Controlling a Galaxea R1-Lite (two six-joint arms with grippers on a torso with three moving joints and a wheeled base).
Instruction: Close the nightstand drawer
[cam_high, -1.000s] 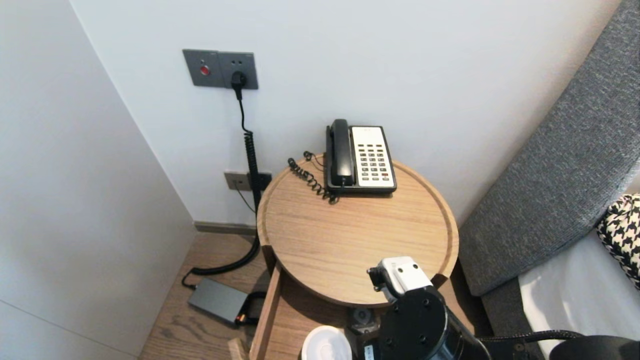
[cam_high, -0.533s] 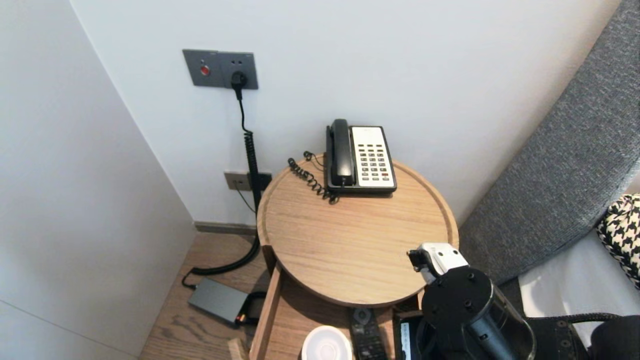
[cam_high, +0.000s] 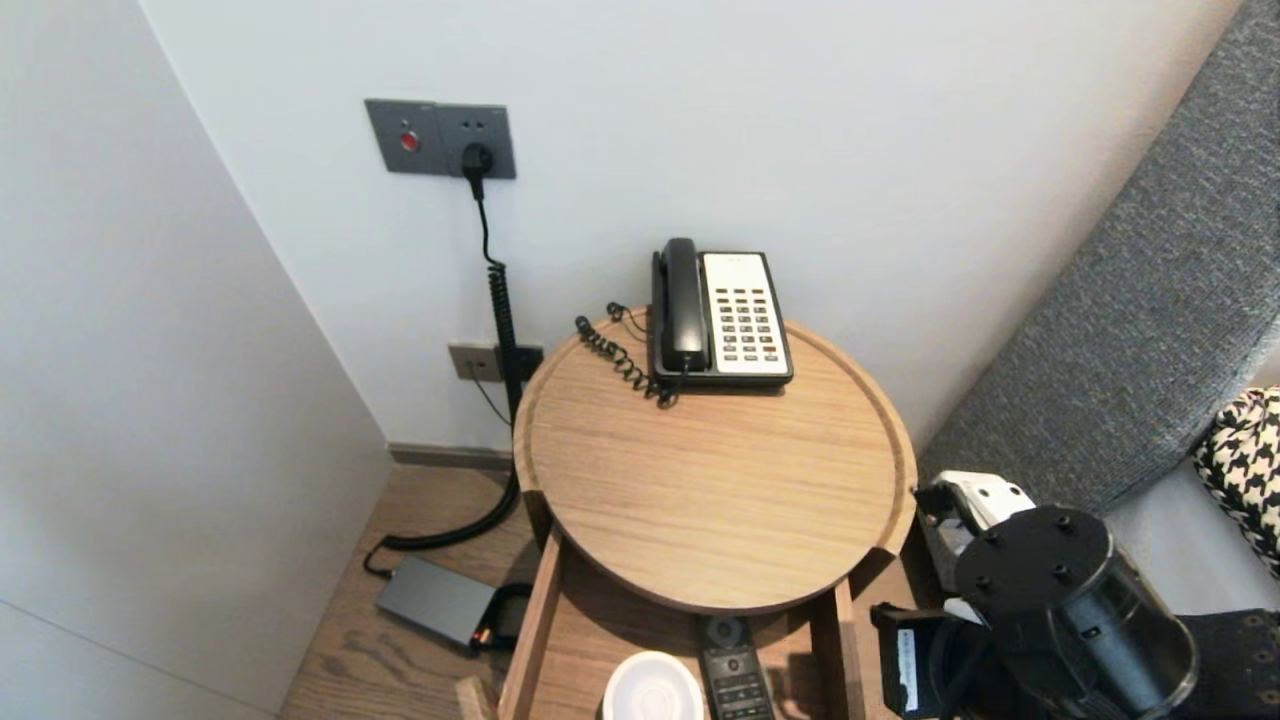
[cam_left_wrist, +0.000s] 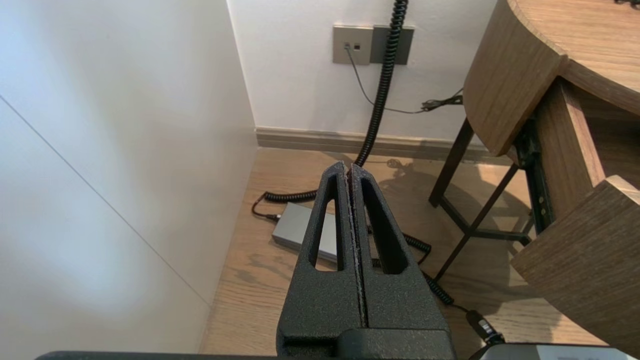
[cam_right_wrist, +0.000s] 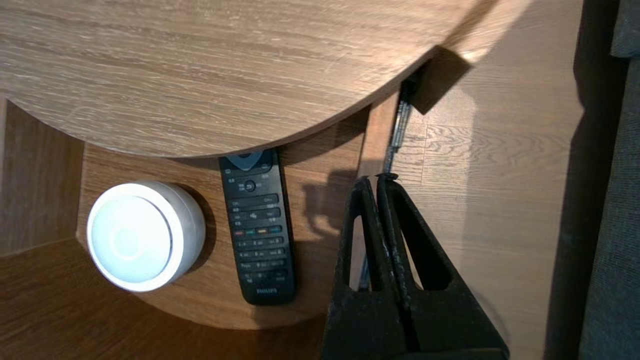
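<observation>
Here, the right tool (cam_right_wrist: 377, 177): we see its two fingers pressed together with nothing between them. It hangs by the right wall of the open drawer (cam_high: 535, 610), over the wooden floor (cam_right_wrist: 475, 150).
Nearest thing: the black remote (cam_right_wrist: 257, 230) lies flat in the drawer, its top end tucked under the rim of the round tabletop (cam_high: 700, 480), apart from the tool.
Beside it: a white round puck (cam_right_wrist: 142, 235) sits on the drawer bottom, just to the robot's left of the remote.
Then the left tool (cam_left_wrist: 349, 167): closed and empty, parked low beside the table, with a grey power adapter (cam_left_wrist: 300, 230) on the floor beyond it.
Further out: a telephone (cam_high: 720, 315) stands at the tabletop's far edge by the wall.
Progress: we judge that the remote has been put down and the right tool has drawn away. Remote and puck rest in the drawer, touched by neither tool, and the drawer stands open.
</observation>
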